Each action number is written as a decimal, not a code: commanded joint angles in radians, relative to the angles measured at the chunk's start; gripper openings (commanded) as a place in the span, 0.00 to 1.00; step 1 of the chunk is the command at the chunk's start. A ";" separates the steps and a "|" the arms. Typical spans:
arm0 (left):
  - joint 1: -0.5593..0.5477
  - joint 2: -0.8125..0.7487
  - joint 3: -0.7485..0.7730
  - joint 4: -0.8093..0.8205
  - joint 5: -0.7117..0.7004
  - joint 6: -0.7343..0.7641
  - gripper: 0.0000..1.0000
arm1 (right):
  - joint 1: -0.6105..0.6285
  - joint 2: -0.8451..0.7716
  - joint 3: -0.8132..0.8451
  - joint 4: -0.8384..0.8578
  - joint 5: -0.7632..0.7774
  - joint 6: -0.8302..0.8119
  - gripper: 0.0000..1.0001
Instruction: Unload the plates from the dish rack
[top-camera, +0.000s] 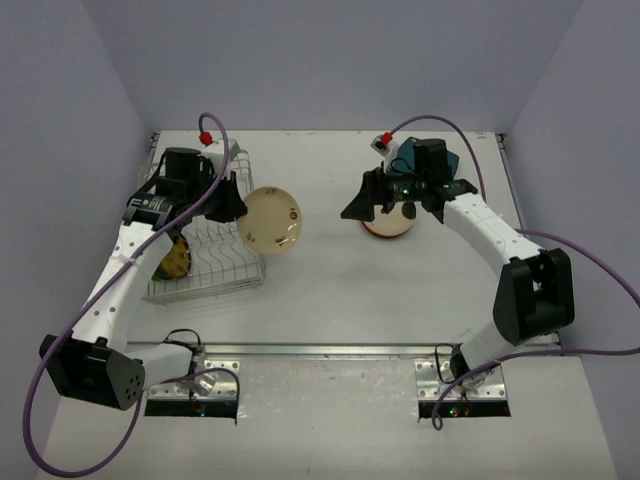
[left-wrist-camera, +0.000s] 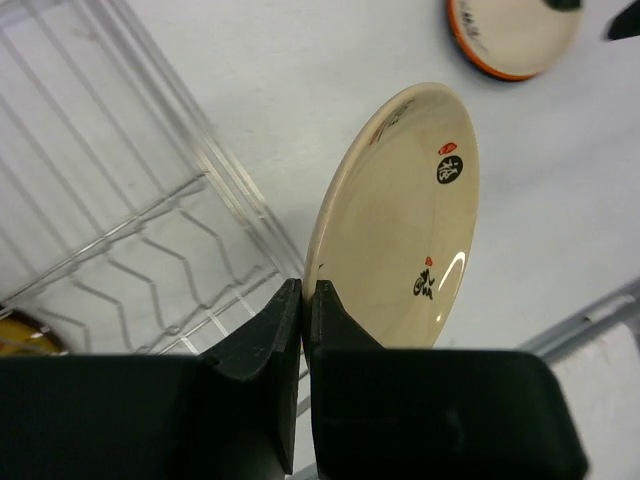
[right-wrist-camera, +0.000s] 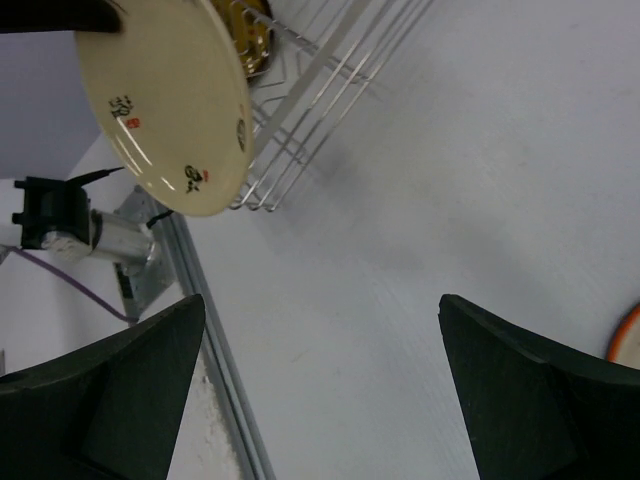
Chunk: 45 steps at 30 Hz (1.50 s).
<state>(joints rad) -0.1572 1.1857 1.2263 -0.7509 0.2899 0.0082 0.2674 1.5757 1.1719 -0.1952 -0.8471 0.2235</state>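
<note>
Cream plate (left-wrist-camera: 400, 230), black brush characters (left-wrist-camera: 449, 170), red seals (left-wrist-camera: 447, 149), in left claw (left-wrist-camera: 305, 295)

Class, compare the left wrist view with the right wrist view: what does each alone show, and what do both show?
Only left wrist: how the left gripper grips, jaws shut on the rim of the cream plate. Only right wrist: the right gripper, jaws wide open, holding nothing. Both: the cream plate, the dish rack and an orange-rimmed plate.
</note>
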 joint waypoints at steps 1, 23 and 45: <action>-0.029 0.033 0.015 0.095 0.262 -0.058 0.00 | 0.147 0.010 -0.005 0.046 -0.044 0.044 0.98; 0.028 0.015 0.030 0.068 -0.023 -0.108 1.00 | 0.094 0.107 0.070 0.024 0.119 0.124 0.00; 0.215 -0.037 -0.001 0.025 -0.480 -0.175 1.00 | -0.387 0.504 0.337 -0.310 0.154 -0.031 0.08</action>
<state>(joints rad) 0.0459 1.1509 1.2106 -0.7181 -0.0727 -0.1663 -0.1293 2.0847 1.4308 -0.4521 -0.6997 0.2238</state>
